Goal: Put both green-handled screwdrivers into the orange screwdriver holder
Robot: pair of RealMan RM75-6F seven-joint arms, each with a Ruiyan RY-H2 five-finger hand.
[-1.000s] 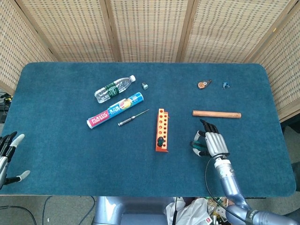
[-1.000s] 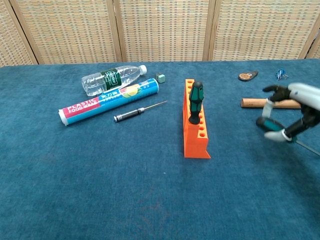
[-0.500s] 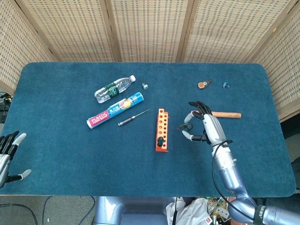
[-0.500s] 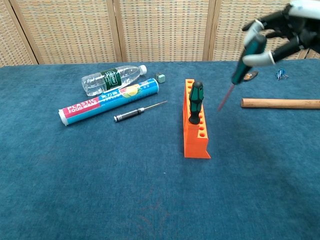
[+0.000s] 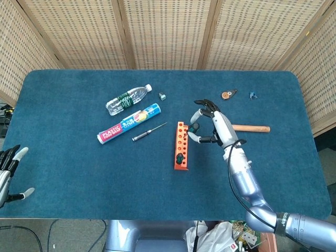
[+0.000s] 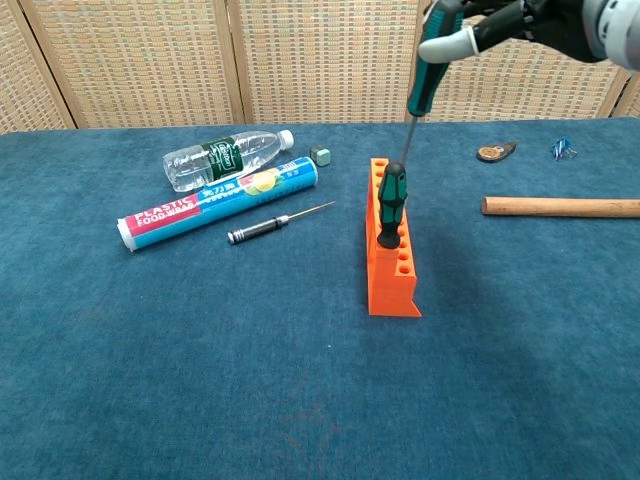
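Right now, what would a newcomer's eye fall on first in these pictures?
The right hand holds a green-handled screwdriver shaft-down above the orange holder at mid-table. A second green-handled screwdriver already stands in the holder. To the left lie a water bottle and plastic wrap box.

- The holder stands in the middle of the tabletop, with one screwdriver upright in it.
- The right hand holds the second screwdriver above the holder.
- Left of the holder lie a small screwdriver, a box and, behind the box, a bottle.
- A wooden rod lies to the right.
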